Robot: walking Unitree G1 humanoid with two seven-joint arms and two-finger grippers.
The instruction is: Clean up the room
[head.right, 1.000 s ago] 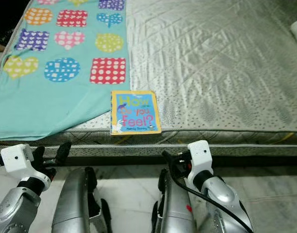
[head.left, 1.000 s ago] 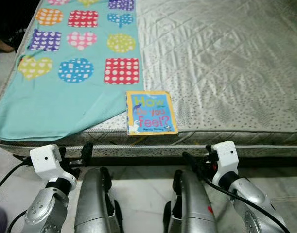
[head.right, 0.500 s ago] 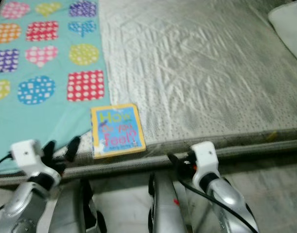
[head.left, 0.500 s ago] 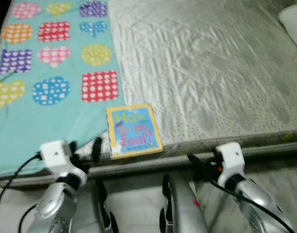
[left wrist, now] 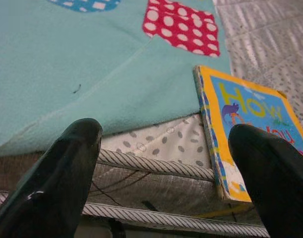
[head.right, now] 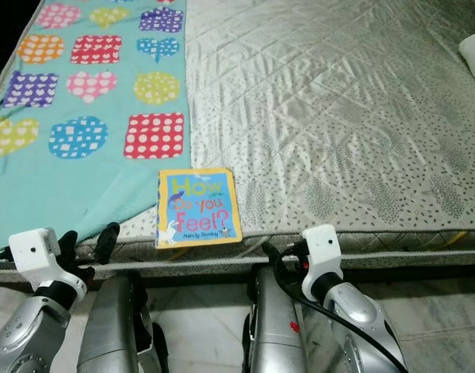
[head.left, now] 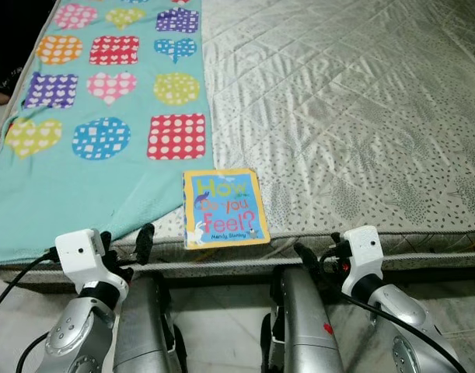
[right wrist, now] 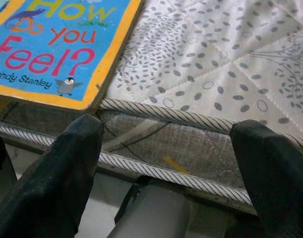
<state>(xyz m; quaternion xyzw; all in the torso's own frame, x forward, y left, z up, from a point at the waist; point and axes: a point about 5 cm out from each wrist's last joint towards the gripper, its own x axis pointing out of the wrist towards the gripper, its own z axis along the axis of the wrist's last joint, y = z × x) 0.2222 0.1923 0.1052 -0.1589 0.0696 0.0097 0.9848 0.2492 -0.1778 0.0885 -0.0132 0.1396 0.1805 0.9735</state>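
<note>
Now steadied and squared to the bed [head.left: 361,116] after a swaying half second. Book [head.left: 224,207]: flat at the mattress edge, corner touching the teal blanket [head.left: 82,186], unmoved. Left hand [head.left: 127,247]: fingers apart, raised to the mattress edge, just left of the book. Right hand [head.left: 319,259]: fingers apart, below the edge, right of the book. Likely lined up for pickup; nothing gripped yet.

Wide bare mattress [head.left: 354,101] lies open right of the book [head.left: 224,207]; the teal blanket [head.left: 82,179] crowds the book's left edge, touching it.
</note>
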